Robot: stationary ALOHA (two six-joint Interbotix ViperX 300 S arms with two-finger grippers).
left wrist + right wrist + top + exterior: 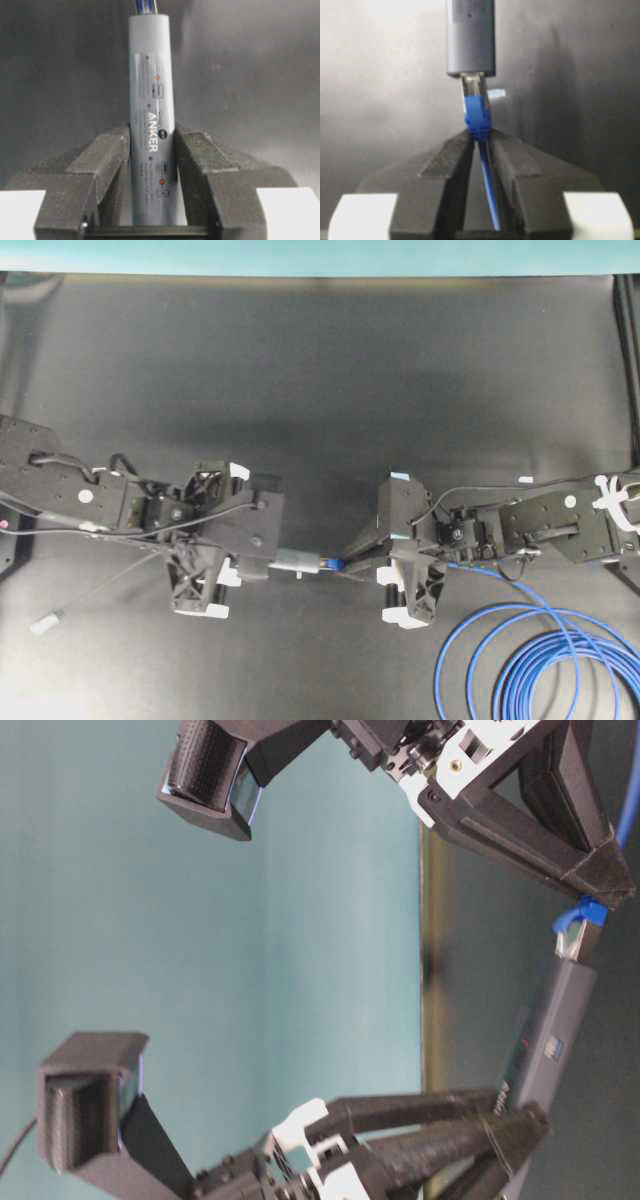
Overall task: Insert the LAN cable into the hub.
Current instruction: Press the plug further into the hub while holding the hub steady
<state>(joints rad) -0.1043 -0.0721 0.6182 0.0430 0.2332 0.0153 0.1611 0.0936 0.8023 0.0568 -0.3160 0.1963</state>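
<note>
The hub [150, 75], a slim grey bar with printed markings, is held level above the black mat. My left gripper [152, 136] is shut on its sides near its rear half. Overhead, the hub [297, 561] points right toward the LAN cable's plug [332, 564]. My right gripper [480, 137] is shut on the thin blue cable just behind the blue boot of the plug [477, 112]. The plug's clear tip sits in the end opening of the hub [470, 37], tilted slightly. The rest of the LAN cable [540, 660] lies coiled at the front right.
The hub's thin grey tail ends in a silver plug [45, 622] on the mat at the front left. A teal wall [300, 255] runs along the back edge. Both arms meet near the middle of the mat.
</note>
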